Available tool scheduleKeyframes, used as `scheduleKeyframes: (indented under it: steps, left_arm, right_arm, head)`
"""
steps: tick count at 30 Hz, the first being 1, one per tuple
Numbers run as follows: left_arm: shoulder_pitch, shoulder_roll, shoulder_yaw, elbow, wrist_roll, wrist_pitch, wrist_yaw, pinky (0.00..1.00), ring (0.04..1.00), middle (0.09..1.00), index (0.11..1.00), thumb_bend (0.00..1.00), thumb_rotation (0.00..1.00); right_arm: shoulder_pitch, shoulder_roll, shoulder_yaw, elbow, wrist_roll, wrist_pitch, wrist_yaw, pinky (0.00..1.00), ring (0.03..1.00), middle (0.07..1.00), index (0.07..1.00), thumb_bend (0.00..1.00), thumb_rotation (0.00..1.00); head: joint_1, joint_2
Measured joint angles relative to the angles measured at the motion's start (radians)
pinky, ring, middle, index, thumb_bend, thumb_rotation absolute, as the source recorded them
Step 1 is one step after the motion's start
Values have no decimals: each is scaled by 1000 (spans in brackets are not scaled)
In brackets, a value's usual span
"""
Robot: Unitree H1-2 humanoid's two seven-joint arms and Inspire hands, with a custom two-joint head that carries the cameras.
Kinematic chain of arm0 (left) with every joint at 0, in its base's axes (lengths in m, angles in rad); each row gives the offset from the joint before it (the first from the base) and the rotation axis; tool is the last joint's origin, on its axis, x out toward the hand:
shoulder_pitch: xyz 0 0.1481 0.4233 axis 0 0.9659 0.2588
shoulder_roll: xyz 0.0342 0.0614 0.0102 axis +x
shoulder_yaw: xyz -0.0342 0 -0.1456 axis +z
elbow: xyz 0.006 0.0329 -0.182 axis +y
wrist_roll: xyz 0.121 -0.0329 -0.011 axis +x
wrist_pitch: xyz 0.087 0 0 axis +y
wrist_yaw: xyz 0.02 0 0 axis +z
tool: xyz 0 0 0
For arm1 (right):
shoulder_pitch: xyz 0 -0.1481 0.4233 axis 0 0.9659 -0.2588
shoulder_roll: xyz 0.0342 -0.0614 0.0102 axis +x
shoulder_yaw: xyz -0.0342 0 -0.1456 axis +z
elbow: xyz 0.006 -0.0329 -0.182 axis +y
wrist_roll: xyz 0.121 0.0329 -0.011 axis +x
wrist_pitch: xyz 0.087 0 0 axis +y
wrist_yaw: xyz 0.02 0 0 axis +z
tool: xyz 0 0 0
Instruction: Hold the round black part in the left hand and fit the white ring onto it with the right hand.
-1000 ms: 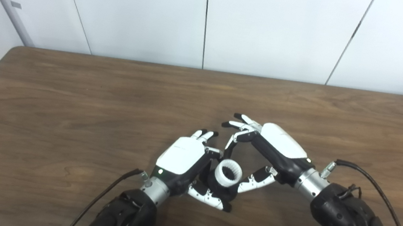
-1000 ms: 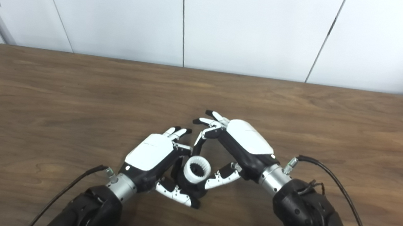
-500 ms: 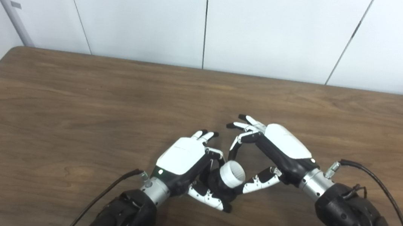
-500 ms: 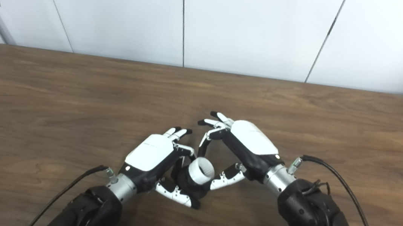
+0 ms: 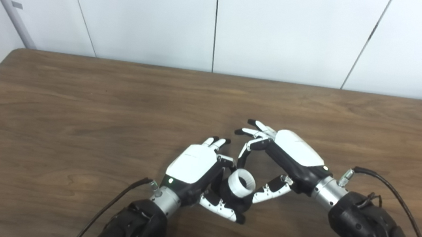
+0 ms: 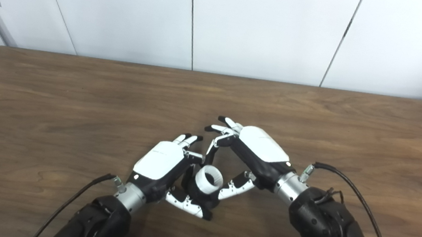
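My left hand (image 5: 194, 167) lies low over the wooden table (image 5: 76, 119), shut on the round black part (image 5: 235, 201), which shows as a dark body between its fingers and thumb. The white ring (image 5: 241, 183) sits on top of the black part, its opening facing up and towards me. My right hand (image 5: 294, 156) reaches in from the right. Its forefinger curls down behind the ring and its thumb (image 5: 266, 191) rests against the ring's right side, pinching it. Most of the black part is hidden by the ring and my left fingers.
Black cables (image 5: 397, 195) trail from both wrists over the table near the front edge. White wall panels (image 5: 214, 23) stand behind the table's far edge.
The ring tilted away and then back, so its opening shows again. My right hand drew slightly right, then returned left. My left hand edged a little right.
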Motion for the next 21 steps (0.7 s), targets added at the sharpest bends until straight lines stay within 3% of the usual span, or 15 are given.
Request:
scheduleKeyframes:
  steps: [21]
  left_arm:
    - [-2, -4, -2, 1, 0, 4, -3, 1000, 977, 846, 479, 520, 49]
  right_arm:
    - [-13, -1, -2, -4, 4, 11, 34, 1000, 1000, 954, 490, 521, 154]
  head:
    - [-2, -5]
